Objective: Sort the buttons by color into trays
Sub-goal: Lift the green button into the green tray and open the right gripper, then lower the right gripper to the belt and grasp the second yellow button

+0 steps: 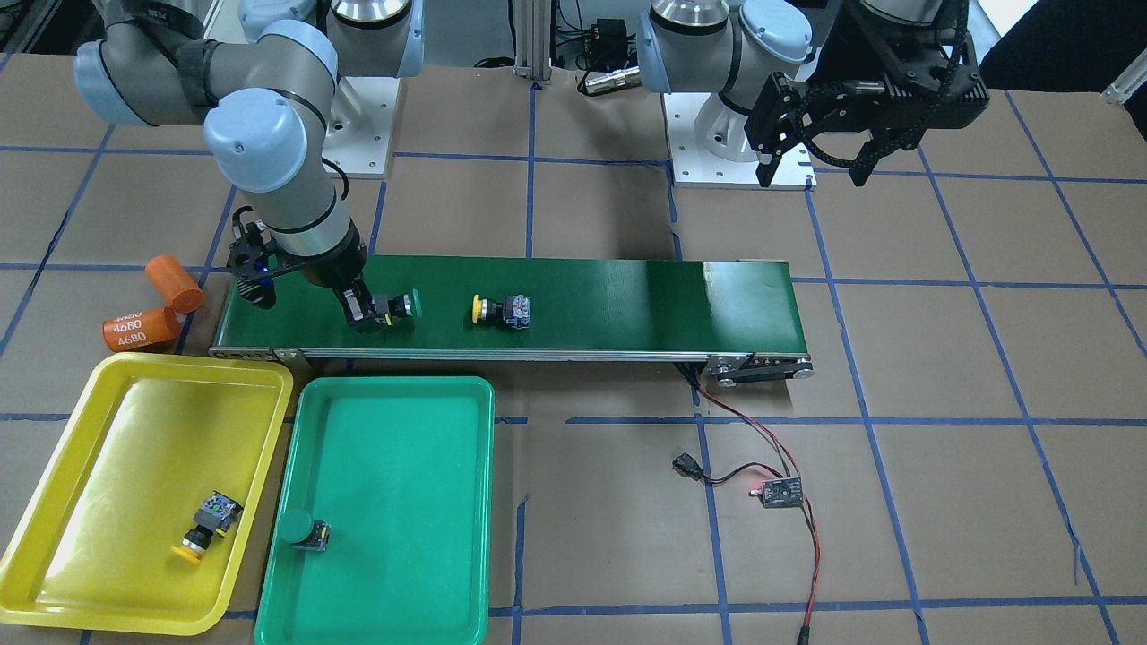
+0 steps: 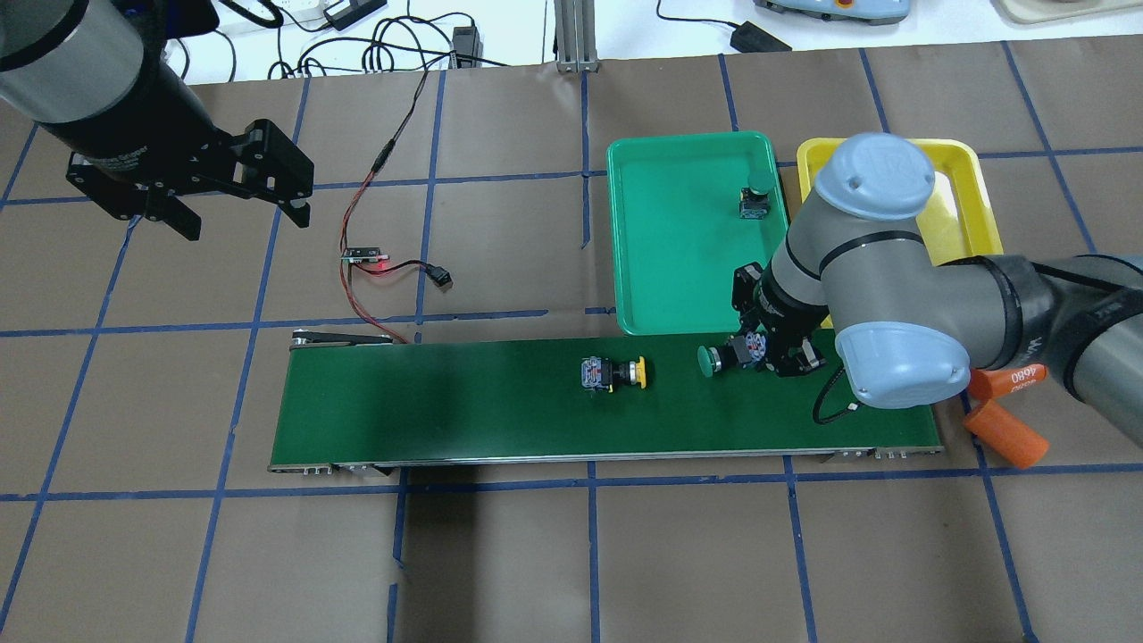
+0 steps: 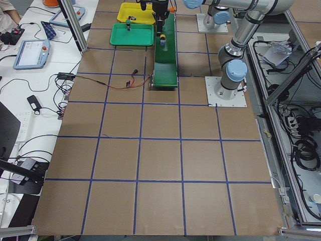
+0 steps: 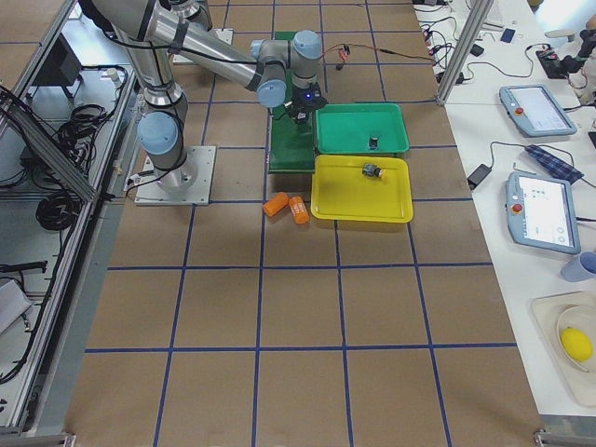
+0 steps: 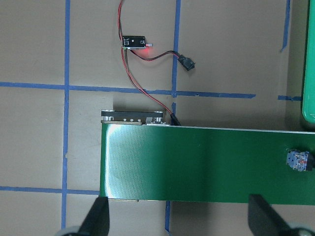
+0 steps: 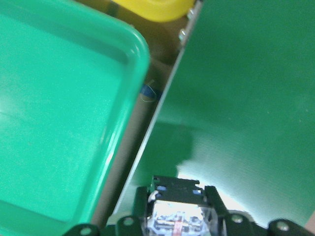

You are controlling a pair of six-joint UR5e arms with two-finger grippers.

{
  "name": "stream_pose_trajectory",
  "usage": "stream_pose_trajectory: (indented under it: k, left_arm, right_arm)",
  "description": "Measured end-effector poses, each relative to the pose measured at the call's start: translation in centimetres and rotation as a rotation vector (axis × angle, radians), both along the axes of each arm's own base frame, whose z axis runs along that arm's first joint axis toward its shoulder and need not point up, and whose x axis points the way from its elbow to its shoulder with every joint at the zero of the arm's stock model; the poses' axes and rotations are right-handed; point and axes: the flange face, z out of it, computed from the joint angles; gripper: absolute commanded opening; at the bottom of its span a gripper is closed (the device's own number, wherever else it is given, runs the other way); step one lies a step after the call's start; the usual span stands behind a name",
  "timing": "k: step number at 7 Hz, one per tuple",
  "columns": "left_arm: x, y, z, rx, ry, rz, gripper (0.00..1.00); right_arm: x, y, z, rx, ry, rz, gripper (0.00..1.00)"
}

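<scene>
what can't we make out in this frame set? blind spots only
- Overhead: right arm covers most of the yellow tray; sorted yellow button hidden there.
- Right wrist view: bottom edge cuts off the green button in the right gripper; cap unseen, lifted or resting on the belt unclear.
- Left wrist view: belt yellow button shows body only, near the right edge.
- Side views: buttons too small for detail.

- Right claw [image 2: 766, 355] grips green button [image 2: 714, 359], lying on conveyor belt [image 2: 446, 411], cap toward yellow button [image 2: 616, 373].
- Other green button [image 2: 757, 195] sits in green tray [image 2: 679, 232]; yellow tray [image 2: 960, 196] partly behind right arm [image 2: 857, 259].
- Left claw [image 2: 248, 221] spread wide over table [image 2: 500, 554], well apart from belt.
</scene>
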Motion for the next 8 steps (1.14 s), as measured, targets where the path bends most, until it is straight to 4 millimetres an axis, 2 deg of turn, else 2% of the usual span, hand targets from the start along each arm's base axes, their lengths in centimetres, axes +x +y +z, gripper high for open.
stream_pose_trajectory:
  k: [1,2,3,4,5,6,7,8]
  left_arm:
    - [0.0,0.0,-0.1,0.003,0.0,0.0,1.0]
    - [0.0,0.1,-0.2,0.007,0.001,-0.001,1.0]
    - [-0.1,0.2,-0.5,0.01,0.002,-0.001,1.0]
    - [-0.1,0.2,-0.7,0.011,0.001,-0.001,1.0]
    - [-0.1,0.2,-0.8,0.009,-0.001,-0.002,1.0]
    - [-0.1,0.2,-0.9,0.008,-0.002,-0.002,1.0]
    - [-0.1,0.2,-0.9,0.009,-0.002,-0.003,1.0]
    - [-0.1,0.2,-0.9,0.011,-0.002,-0.004,1.0]
  right_arm:
    - [-0.5,-2.6,1.9,-0.039,0.013,0.046,0.0]
    - [-0.7,-6.1,2.1,-0.067,0.02,0.086,0.2]
    - [-0.7,-9.7,0.9,-0.078,0.023,0.098,0.99]
    - [-0.7,-11.9,-0.7,-0.071,0.02,0.098,1.0]
    - [-0.6,-12.6,-1.3,-0.067,0.017,0.098,1.0]
    - [-0.6,-12.6,-0.7,-0.076,0.017,0.098,1.0]
    - [-0.6,-11.8,1.3,-0.085,0.019,0.097,1.0]
    - [-0.7,-10.0,4.2,-0.069,0.023,0.097,1.0]
